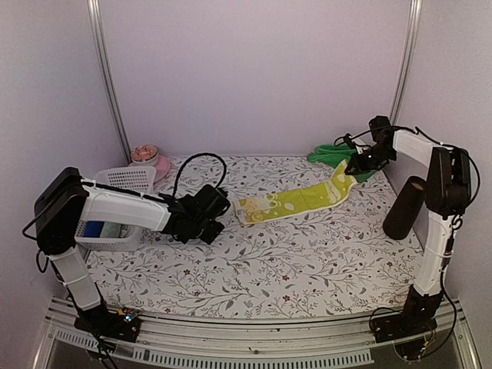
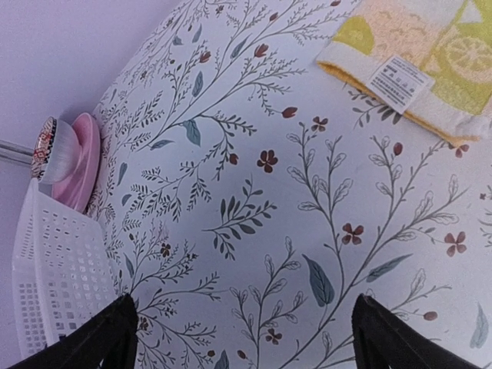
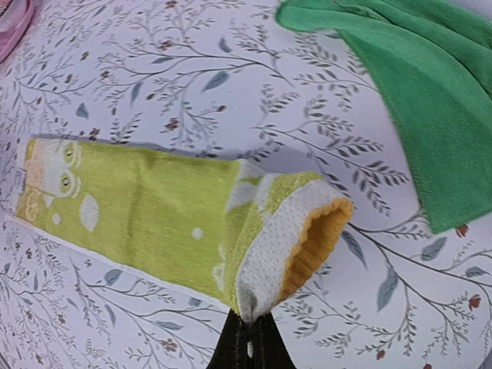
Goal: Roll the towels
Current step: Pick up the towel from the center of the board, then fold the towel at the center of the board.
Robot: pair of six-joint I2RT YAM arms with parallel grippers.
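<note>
Your right pincer [image 1: 355, 165] is shut tight on the yellow towel's [image 1: 296, 201] right end.
That end is lifted and curled over. The rest lies flat on the desk [image 1: 307, 261]. Your left pincer [image 1: 214, 221] is wide open just beside the other end. The arm partly hides the green towel [image 1: 329, 154].

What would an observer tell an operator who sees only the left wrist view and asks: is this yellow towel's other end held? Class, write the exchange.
Observer: Yes, the right gripper is shut on the yellow towel at its far end.
Operator: Any second towel?
Observer: A green towel lies bunched in the back right corner.
Operator: Anything else there?
Observer: A dark cylinder stands nearer the front, on the right.
</note>
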